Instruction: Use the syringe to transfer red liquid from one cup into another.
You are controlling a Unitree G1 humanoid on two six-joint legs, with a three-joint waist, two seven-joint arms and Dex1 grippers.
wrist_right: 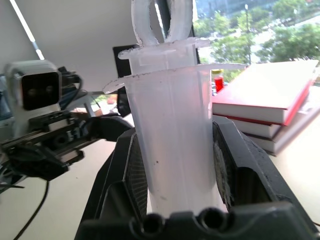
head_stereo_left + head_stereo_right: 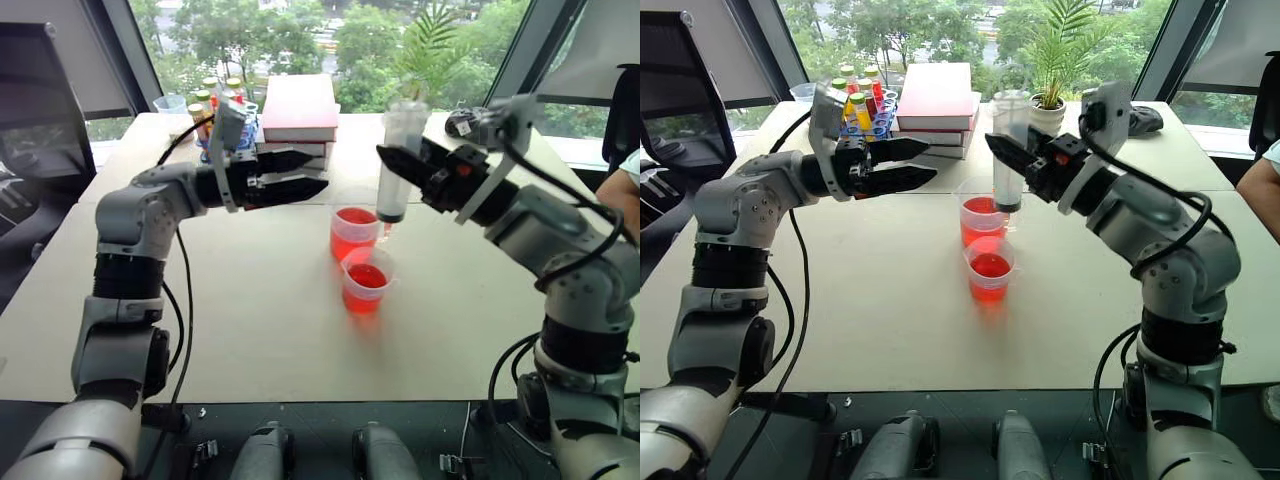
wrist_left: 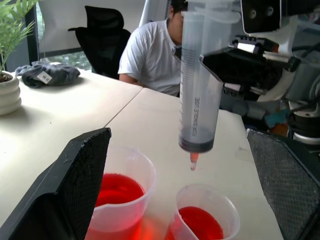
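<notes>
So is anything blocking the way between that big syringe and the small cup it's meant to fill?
Nothing visible. The syringe, upright in the right gripper, hangs above both cups; only open air separates it from the smaller cup. The left gripper stands open, off to the side.

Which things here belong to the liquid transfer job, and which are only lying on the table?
Job: syringe, taller cup, shorter cup, red liquid.

Lying about: books, tube rack, potted plant, spare cup.

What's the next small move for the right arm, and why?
Probably move the syringe aside and release it. The right gripper holds it upright with the plunger pushed fully in, barrel empty, tip above the rim; the left gripper is open, off to the side.
</notes>
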